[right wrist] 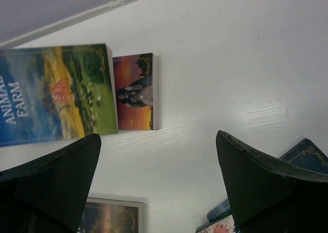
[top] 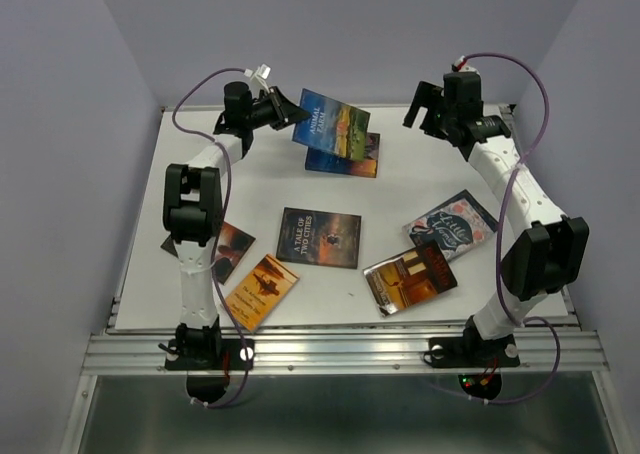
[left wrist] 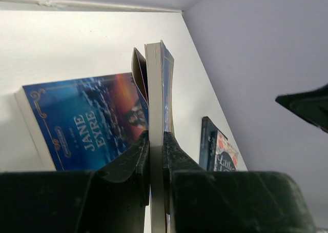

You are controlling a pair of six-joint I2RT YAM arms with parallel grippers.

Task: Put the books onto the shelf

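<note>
We pinch Animal Farm (top: 332,124) by one edge in the left gripper (left wrist: 156,140), aloft over Jane Eyre (left wrist: 87,125). It looks thin, glossy and floppy, so we judge a spine-side grip steadier. The right gripper (right wrist: 158,136) gapes, empty.

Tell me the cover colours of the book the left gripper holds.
Animal Farm book: blue blending into a yellow and green landscape. The right wrist view shows it best.

Glossy paper-covered books (top: 318,237) lie on a smooth, faintly sheened table (top: 400,186).
</note>
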